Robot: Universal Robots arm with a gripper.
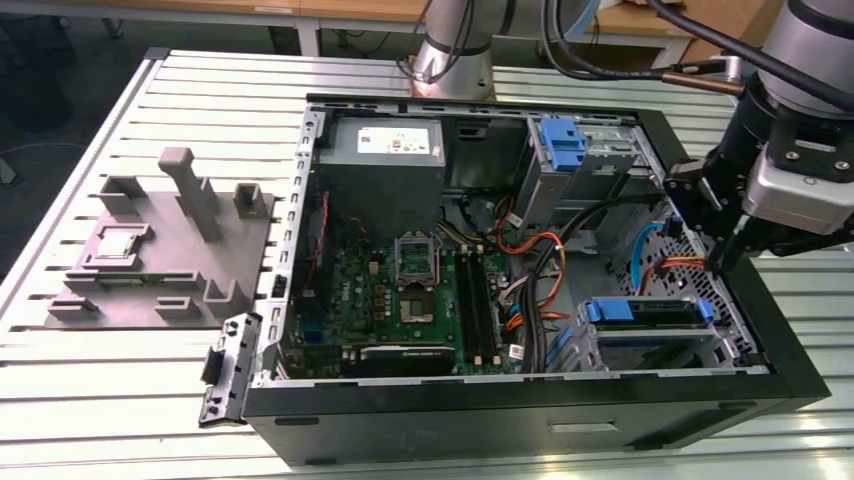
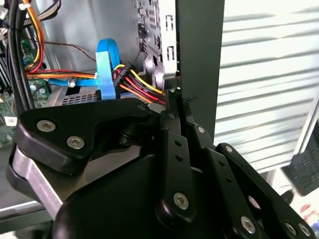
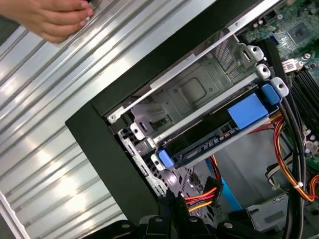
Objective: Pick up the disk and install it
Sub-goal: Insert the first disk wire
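Here the disk sits below the tool.

A grey plastic stand with upright posts sits on the slatted metal table, well away from the fingers, beside the open black computer case.

You've got a black case, green motherboard inside it, blue-framed disk, grey stand beside case.

slatted metal table, wooden desks behind, dark floor.
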